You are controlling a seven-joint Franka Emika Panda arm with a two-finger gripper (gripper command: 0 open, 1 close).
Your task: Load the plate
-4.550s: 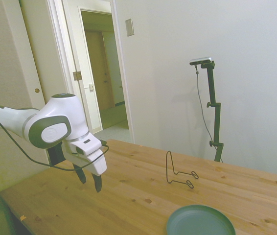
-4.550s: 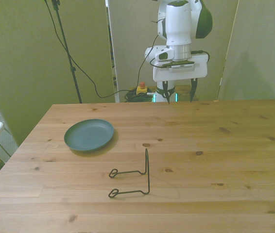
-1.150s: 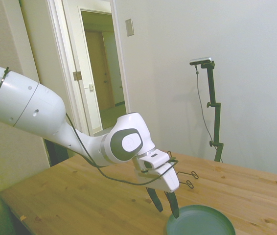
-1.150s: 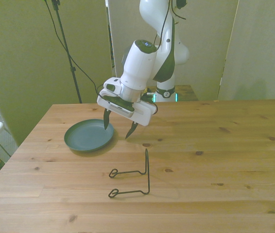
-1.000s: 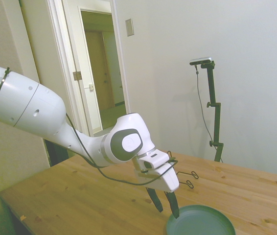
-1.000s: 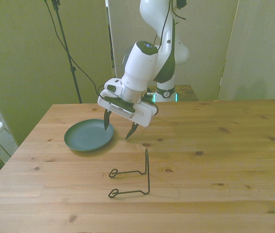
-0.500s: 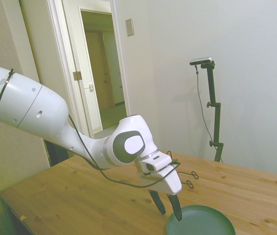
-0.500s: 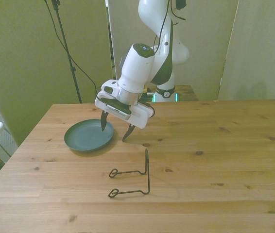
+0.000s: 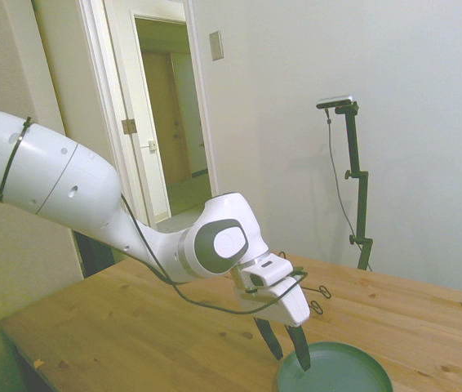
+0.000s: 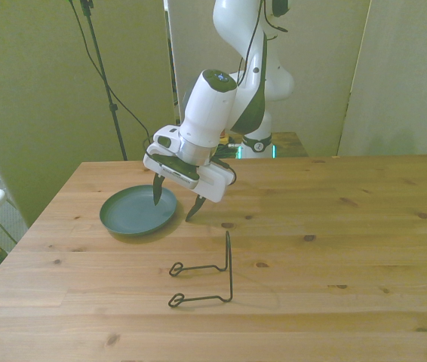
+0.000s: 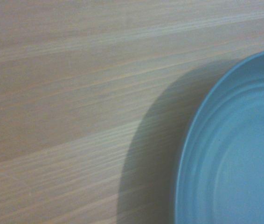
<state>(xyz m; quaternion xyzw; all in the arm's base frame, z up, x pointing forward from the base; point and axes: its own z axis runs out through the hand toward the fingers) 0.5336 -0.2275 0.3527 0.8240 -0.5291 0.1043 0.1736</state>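
Note:
The dark teal-green plate lies flat on the wooden table toward the front view's left, and shows at the side view's bottom edge. The wrist view holds part of the plate's rim over bare wood. My gripper hangs tilted and open over the plate's rim on the front view's right side. One finger is above the plate's inside, the other above the wood beside it. The plate's rim is between the fingers. In the side view my gripper reaches down to the plate's near edge.
A black wire plate stand sits on the table nearer the camera in the front view, right of the plate; the side view shows the stand behind my gripper. A doorway opens behind the table.
My arm came from high at the table's far edge over to the plate. In the last second the gripper dropped a little and shifted slightly toward the plate, still open.

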